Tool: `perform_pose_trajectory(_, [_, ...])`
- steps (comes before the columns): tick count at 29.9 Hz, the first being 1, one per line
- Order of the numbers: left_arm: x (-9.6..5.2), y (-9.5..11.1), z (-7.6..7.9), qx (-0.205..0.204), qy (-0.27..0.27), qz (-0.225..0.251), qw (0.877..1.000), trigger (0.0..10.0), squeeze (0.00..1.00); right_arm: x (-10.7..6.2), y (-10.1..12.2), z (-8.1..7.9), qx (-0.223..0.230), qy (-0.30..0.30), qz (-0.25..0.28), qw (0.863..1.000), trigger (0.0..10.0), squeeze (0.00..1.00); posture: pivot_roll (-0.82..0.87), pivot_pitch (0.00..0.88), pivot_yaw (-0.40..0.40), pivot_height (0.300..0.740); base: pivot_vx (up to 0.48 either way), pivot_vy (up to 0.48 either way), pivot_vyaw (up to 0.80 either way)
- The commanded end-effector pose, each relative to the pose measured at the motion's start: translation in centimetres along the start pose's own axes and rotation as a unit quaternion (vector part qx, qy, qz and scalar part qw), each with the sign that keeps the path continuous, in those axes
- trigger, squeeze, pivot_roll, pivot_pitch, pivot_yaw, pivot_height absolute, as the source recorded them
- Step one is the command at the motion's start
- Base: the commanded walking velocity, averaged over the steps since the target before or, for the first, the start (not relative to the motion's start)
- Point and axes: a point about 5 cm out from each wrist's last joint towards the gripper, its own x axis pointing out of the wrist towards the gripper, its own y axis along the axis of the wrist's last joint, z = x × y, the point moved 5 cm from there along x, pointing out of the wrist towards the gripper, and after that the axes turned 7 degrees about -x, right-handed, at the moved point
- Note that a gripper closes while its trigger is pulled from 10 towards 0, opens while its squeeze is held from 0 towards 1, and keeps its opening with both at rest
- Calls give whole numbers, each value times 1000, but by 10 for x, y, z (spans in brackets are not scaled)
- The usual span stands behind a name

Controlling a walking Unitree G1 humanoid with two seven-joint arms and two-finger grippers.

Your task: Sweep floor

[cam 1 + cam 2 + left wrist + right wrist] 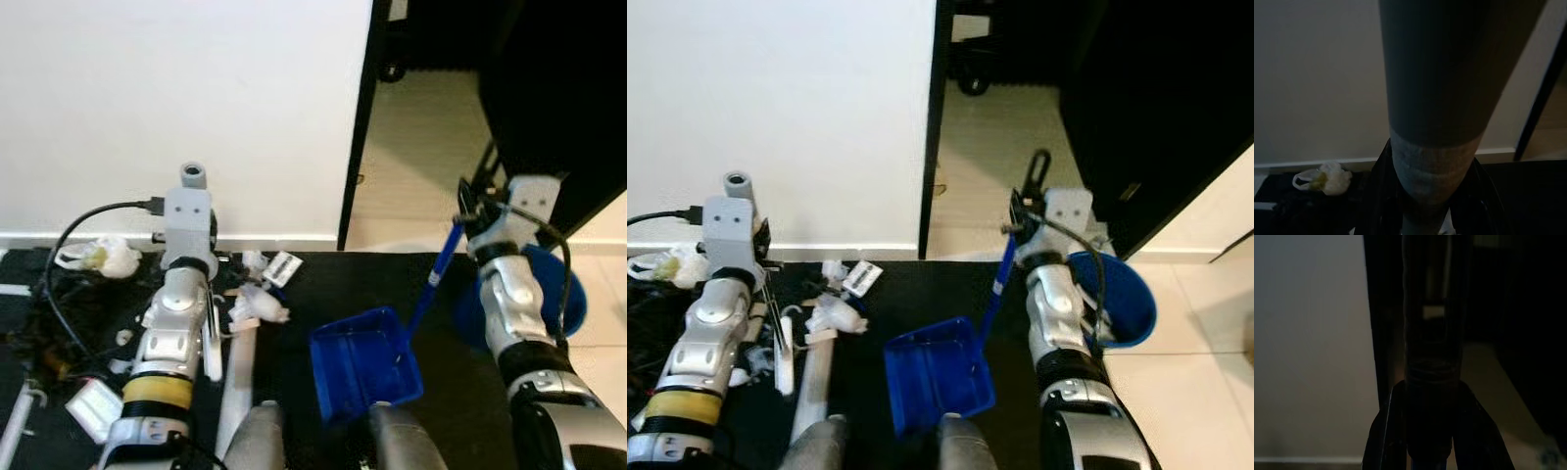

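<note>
A blue dustpan rests on the black mat with its long blue handle rising to the right. My right gripper is shut on the top of that handle, which shows as a dark shaft between the fingers. My left gripper is shut on a thick grey broom pole; in the left eye view that pale pole runs down beside my left arm. White paper scraps and a small card lie on the mat just left of the dustpan.
A crumpled white plastic bag and black cables lie at the left by the white wall. A blue bin stands by my right arm. A black door frame opens onto a pale tiled floor, with dark furniture at the right.
</note>
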Motion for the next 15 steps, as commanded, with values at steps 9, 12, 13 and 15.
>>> perform_pose_trajectory(9, [-3, 3, 7, -22, -2, 10, 1000, 10000, 0, -25, -40, 26, 7, -66, -70, 995, 10000, 0, 92, 53, -70, 740, 0, 53, 0])
perform_pose_trajectory(12, [-3, 3, 7, -23, -1, 10, 1000, 10000, 0, -25, -39, 26, 12, -67, -67, 995, 10000, 0, 95, 55, -69, 740, 0, 0, 0])
perform_pose_trajectory(13, [-4, 2, 7, -23, -1, 10, 1000, 10000, 0, -24, -38, 26, 15, -66, -65, 996, 10000, 0, 95, 55, -70, 740, 0, 0, 0])
perform_pose_trajectory(15, [-4, 1, 9, -23, -2, 9, 1000, 10000, 0, -24, -40, 22, 35, -54, -67, 996, 10000, 0, 97, 55, -70, 740, 0, 0, 0])
